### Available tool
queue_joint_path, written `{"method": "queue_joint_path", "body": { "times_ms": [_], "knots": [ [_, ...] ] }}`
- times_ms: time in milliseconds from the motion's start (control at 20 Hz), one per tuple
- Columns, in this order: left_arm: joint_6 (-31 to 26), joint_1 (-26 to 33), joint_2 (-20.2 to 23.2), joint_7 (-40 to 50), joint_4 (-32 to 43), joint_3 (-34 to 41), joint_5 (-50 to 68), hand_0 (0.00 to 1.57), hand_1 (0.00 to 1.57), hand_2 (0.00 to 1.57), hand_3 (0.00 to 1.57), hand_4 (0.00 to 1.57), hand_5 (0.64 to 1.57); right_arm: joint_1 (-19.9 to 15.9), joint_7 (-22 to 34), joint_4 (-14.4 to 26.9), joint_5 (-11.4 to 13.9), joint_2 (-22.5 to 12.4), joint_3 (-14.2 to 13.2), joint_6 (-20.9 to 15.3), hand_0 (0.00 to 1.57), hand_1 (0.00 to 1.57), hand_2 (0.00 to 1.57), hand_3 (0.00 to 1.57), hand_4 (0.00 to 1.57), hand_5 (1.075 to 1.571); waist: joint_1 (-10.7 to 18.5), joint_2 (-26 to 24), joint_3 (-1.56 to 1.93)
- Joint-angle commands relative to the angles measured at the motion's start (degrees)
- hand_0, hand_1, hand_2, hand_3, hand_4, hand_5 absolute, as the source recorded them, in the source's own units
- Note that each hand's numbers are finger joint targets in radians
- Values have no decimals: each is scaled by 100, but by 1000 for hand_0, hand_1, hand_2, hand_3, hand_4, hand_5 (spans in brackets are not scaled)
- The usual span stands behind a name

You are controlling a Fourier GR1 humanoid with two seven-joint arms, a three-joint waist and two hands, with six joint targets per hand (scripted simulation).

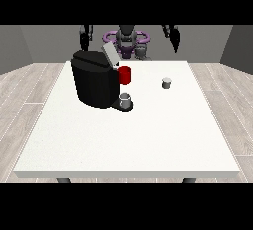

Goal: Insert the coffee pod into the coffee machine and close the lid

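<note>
My hand at the view's left point(86, 35) hung raised above the far edge of the table, behind the coffee machine point(95, 80) and well clear of it; it held nothing, and whether its fingers were curled or straight I could not tell. My hand at the view's right point(173, 35) hung at the same height on the other side, far behind and to the side of the machine, also touching nothing — its fingers were just as unreadable.

The coffee machine, a black block, stood on the white table point(123, 140) toward the view's left. Its grey lid point(109, 55) was tilted up and open at the top. A red part point(125, 75) showed on the side of the machine that faced the view's right, just under the lid. Below that, a small grey cup point(125, 99) sat on the machine's dark base plate, touching it.

The coffee pod point(167, 83) — small, pale, upright — rested on the table well apart from the machine, toward the view's right, about level with the red part. Neither hand was near it.
</note>
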Motion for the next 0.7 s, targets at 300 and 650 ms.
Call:
{"method": "queue_joint_path", "body": {
  "times_ms": [300,650],
  "knots": [
    [-777,162,365,-764,-107,27,139,0,0,0,0,311,1571,-67,-531,200,69,308,-690,-868,0,0,0,0,128,1571,-120,-102,-66],
    [-932,-694,1210,-847,985,806,-133,0,0,0,0,0,1571,-197,-573,-127,-80,402,-370,-609,0,0,0,0,267,1571,-691,332,-74]
  ]
}}
